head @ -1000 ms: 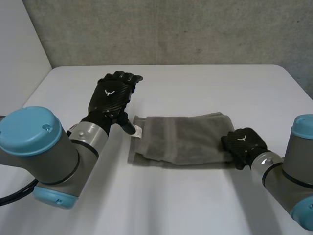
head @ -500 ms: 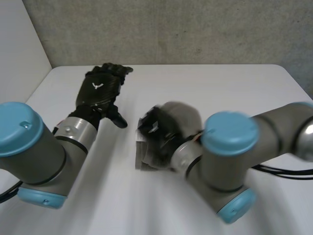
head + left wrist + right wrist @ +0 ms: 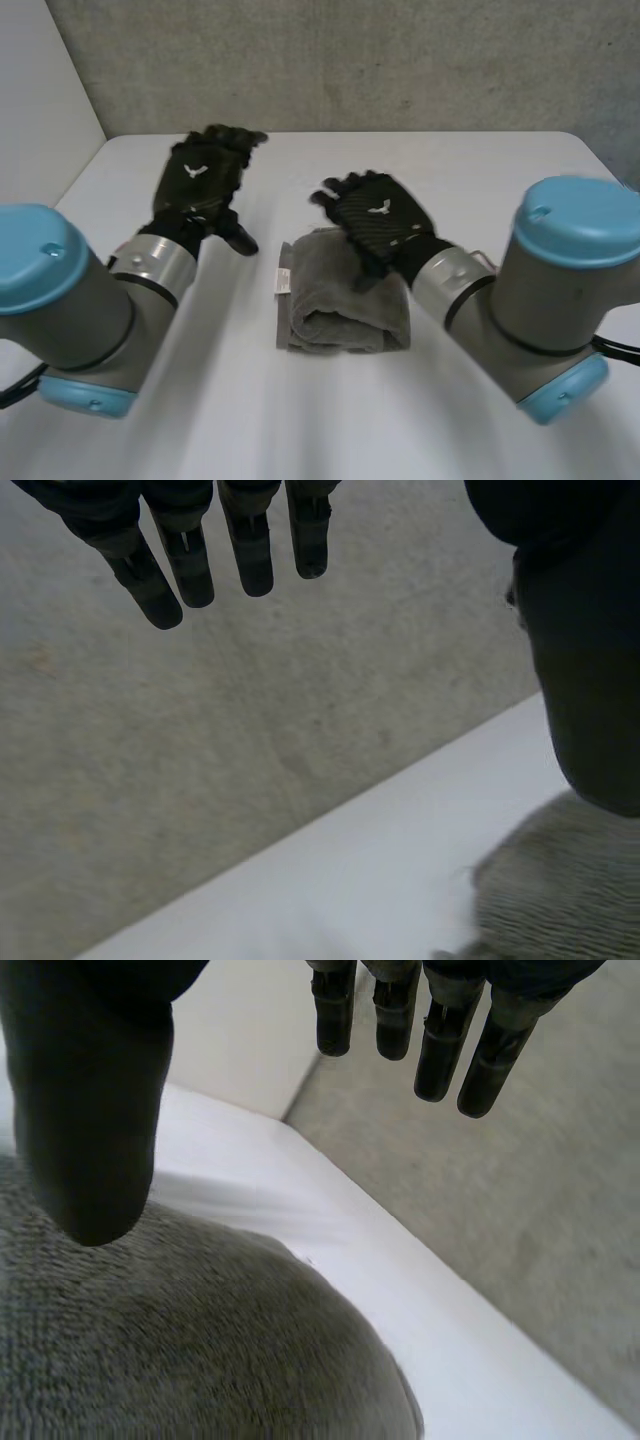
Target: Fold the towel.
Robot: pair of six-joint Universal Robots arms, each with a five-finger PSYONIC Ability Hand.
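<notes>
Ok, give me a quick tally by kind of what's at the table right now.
Grey towel, folded: 1
Black robot hands: 2 (left hand, right hand, both open)
Total: 3

The grey terry towel lies folded into a compact, roughly square stack of layers on the white table, about midway between its left and right edges and well clear of the far edge. Its near side is a rounded, puffy fold. A small white label lies flat at its left side
</notes>
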